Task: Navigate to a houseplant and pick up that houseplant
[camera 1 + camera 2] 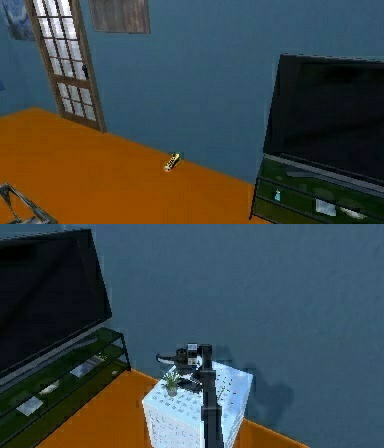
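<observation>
A small houseplant (172,381), green leaves in a pale pot, stands on a white side table (230,389) in the arm side view, near the table's left edge. My arm rises from the bottom edge over that table. The gripper (166,357) sits at the arm's far end, with its dark body and thin fingers reaching left just above the plant in the picture. With the plant standing on the table right below it, I cannot tell whether the gripper holds anything or touches the plant.
A big dark television (45,294) on a low dark green glass stand (70,374) is left of the white table. The forward view has the television (330,115), a glazed door (68,60), a small yellow object (172,161) on the orange floor, and blue walls.
</observation>
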Available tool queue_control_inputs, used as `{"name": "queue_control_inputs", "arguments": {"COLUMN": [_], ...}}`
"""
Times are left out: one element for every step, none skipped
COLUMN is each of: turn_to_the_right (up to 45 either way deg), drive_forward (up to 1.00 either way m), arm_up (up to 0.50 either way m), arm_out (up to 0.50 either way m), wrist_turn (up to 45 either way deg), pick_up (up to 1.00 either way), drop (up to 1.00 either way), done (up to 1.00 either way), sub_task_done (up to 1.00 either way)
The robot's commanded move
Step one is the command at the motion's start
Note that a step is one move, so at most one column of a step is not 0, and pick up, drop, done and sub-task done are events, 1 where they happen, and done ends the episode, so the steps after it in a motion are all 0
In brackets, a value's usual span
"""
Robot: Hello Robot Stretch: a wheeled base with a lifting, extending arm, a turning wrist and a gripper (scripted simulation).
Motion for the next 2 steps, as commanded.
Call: {"name": "queue_control_inputs", "arguments": {"turn_to_the_right": [0.0,0.0], "drive_forward": [0.00,0.00], "arm_up": [-0.30,0.00], "arm_out": [0.00,0.00], "wrist_turn": [0.0,0.0], "pick_up": [0.00,1.00], "drop": [0.00,0.00], "done": [0.00,0.00], "sub_task_done": [0.00,0.00]}}
